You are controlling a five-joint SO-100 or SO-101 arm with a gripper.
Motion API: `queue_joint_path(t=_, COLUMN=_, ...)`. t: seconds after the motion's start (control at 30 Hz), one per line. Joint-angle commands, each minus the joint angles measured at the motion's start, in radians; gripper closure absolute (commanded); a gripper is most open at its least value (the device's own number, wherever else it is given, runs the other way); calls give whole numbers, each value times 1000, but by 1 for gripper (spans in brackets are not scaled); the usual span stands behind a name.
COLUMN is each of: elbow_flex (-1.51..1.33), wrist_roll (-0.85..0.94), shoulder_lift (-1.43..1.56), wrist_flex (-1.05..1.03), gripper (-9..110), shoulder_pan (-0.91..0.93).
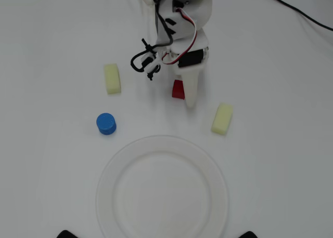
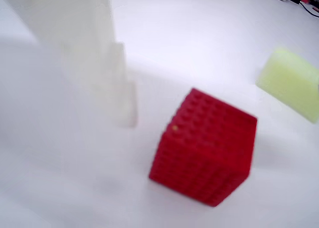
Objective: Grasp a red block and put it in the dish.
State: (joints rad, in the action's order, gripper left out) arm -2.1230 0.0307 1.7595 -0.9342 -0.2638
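Observation:
In the overhead view the red block [image 1: 178,89] rests on the white table just above the dish [image 1: 107,168], a wide white paper plate at the bottom centre. My gripper [image 1: 173,91] reaches down from the top edge and stands open. Its long white finger [image 1: 190,90] lies right beside the block, on the block's right, and hides part of it. The wrist view shows the red block [image 2: 207,148] large and close, flat on the table, with that white finger [image 2: 107,73] blurred just to its left. Nothing clamps the block. The other finger is out of the wrist view.
Two pale yellow oblong blocks lie on the table, one [image 1: 112,78] left of the arm and one [image 1: 222,118] lower right; one yellow block [image 2: 291,83] shows at the wrist view's right edge. A blue cylinder [image 1: 106,123] stands above the dish's left side. A black cable [image 1: 296,9] crosses the top right.

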Motion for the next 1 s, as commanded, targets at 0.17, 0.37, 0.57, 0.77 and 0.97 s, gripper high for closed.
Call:
queue_joint_path(t=0.17, elbow_flex=-43, wrist_roll=38, shoulder_lift=-29, wrist_flex=118, gripper=77, shoulder_pan=15)
queue_joint_path(t=0.37, elbow_flex=-40, wrist_roll=43, shoulder_lift=-31, wrist_flex=118, gripper=99, shoulder_pan=11)
queue_joint_path(t=0.57, elbow_flex=-49, wrist_roll=38, shoulder_lift=-2, wrist_flex=118, gripper=101, shoulder_pan=25)
queue_joint_path(t=0.77, elbow_flex=-89, wrist_roll=83, shoulder_lift=179, wrist_flex=120, gripper=101, shoulder_pan=57)
queue_joint_path(t=0.97, elbow_flex=-103, wrist_roll=181, shoulder_lift=385, wrist_flex=219, gripper=101, shoulder_pan=78)
